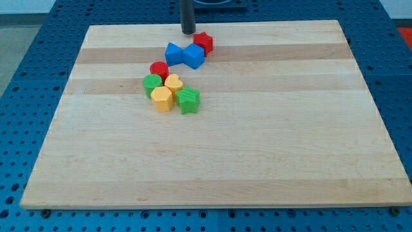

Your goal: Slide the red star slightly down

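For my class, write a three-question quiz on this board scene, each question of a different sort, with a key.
1. True or false: my tip is at the view's bottom edge of the wooden board.
2. Which block lies nearest my tip? A) green star B) red star C) yellow hexagon
3. Fill in: the blue block lies toward the view's ____ of the red star.

Key: 1 false, it is near the top edge; 2 B; 3 bottom-left.
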`<action>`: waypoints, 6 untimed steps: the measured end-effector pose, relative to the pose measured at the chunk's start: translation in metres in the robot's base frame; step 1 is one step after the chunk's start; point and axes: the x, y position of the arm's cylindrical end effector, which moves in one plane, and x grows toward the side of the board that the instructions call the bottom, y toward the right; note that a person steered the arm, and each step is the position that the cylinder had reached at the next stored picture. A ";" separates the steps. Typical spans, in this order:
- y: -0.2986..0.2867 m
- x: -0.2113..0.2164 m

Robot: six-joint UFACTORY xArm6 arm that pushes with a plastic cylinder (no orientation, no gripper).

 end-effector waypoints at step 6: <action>0.081 0.089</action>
